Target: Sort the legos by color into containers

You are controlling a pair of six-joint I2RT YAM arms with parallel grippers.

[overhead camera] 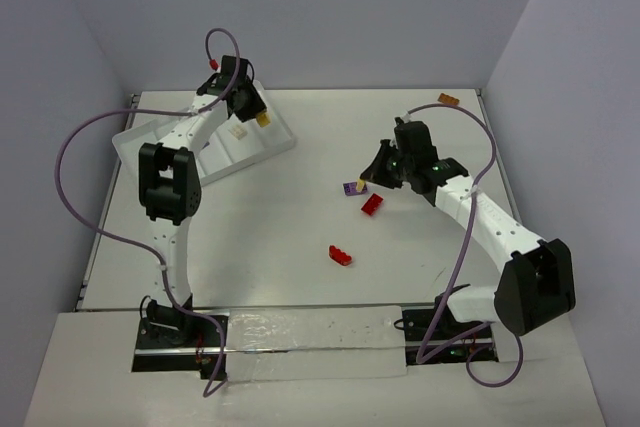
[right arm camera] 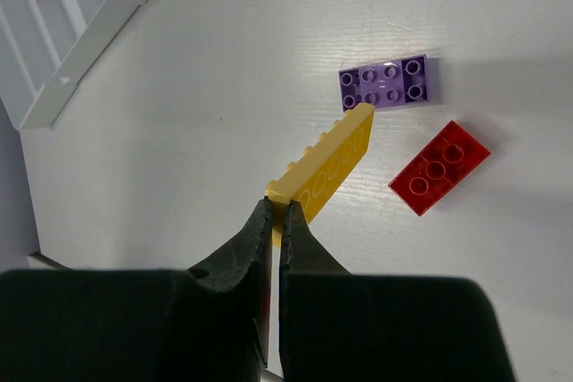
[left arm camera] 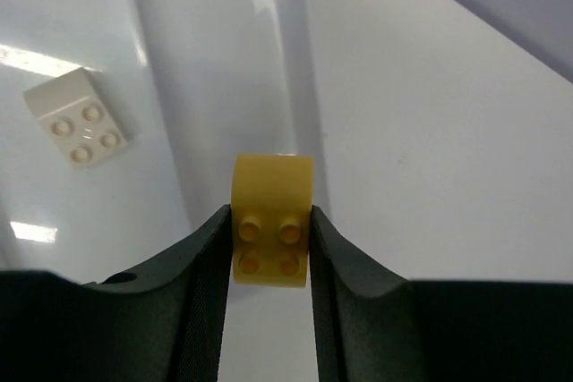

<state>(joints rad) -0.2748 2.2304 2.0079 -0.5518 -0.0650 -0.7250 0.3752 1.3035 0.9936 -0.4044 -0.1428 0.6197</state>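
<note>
White table [overhead camera: 300,237] between pale grey-lilac walls [overhead camera: 350,7], with a divided white tray [overhead camera: 128,139] at the overhead view's upper left.
Over the tray, the left gripper [left arm camera: 269,248] clamps a small yellow brick [left arm camera: 273,187] between partly spread jaws; a beige brick [left arm camera: 79,119] lies in a compartment. At centre right, the right gripper [right arm camera: 276,212], nearly closed, pinches a flat yellow plate [right arm camera: 333,160] by its end above a purple brick [right arm camera: 385,83] and a red brick [right arm camera: 440,167].

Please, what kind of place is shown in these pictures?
Probably a robotics test bench, not a home. A white table is closed in by plain walls, the left arm and right arm are bolted at its near edge, and a red brick and a divided tray lie on it.
</note>
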